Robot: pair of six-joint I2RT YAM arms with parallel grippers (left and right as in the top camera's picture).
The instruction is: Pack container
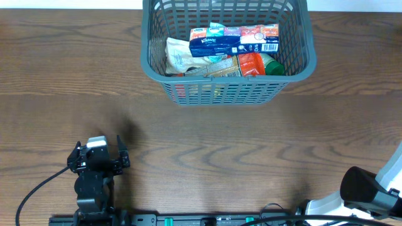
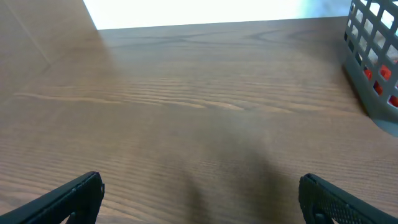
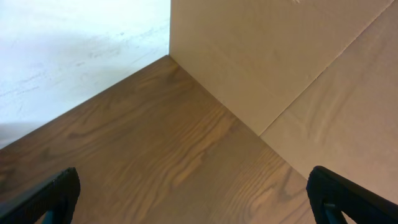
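The container (image 1: 151,44) is a large dark grey slotted basket at the back middle of the table. It holds a blue tissue pack (image 1: 213,43), a white pouch (image 1: 177,55) and an orange packet (image 1: 250,63). Its corner shows at the right edge of the left wrist view (image 2: 373,68). My left gripper (image 1: 100,149) is at the front left, far from the basket, open and empty (image 2: 202,199). My right gripper (image 3: 193,202) is open and empty over bare wood; only its arm (image 1: 367,191) shows in the overhead view, at the front right.
The wooden table (image 1: 207,157) spreads between the grippers and the basket. The right wrist view shows the table's corner (image 3: 169,57), a white floor (image 3: 68,43) beyond it and a beige wall panel (image 3: 280,56). A black cable (image 1: 38,188) loops beside the left arm.
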